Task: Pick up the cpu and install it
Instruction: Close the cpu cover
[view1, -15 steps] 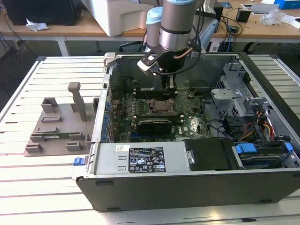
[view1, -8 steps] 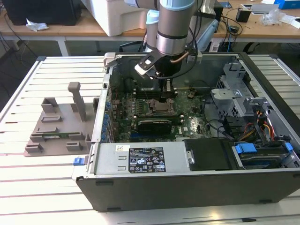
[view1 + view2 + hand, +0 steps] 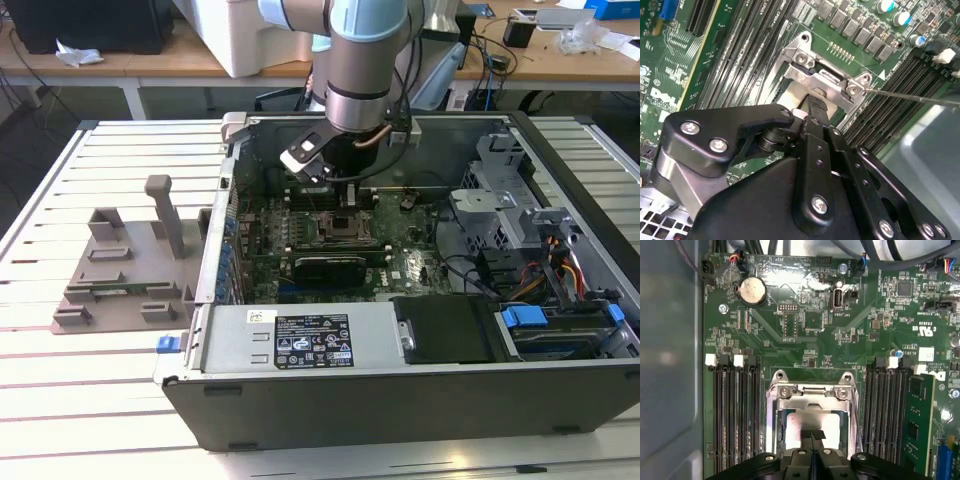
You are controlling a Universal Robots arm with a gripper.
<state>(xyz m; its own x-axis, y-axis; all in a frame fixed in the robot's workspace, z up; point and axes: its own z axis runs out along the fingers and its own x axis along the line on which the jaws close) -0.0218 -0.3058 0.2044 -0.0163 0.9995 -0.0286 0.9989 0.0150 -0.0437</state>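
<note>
A white slatted table [image 3: 90, 420] carried the open computer case [image 3: 400, 400]. The case lay on its side so that the motherboard [image 3: 805, 325] faced upward and the arm could reach straight down into it. A grey fixture [image 3: 120, 270] stood on the table at the exterior view's left, well apart from the work.

The gripper [image 3: 811, 434] hung inside the case directly over the socket frame [image 3: 812, 391], between the banks of memory slots [image 3: 735, 415]. In the first wrist view its two fingertips were drawn together with no gap between them, and nothing showed pinched there.

The cpu [image 3: 812, 417] lay flat within the socket frame, its pale silver top showing just beyond the fingertips (whether they touched it could not be told). Judging from this, the chip was already seated, and closed tips over its middle would suit pressing or checking rather than gripping. A green memory stick [image 3: 917, 425] sat in a slot near the socket frame, untouched.
</note>
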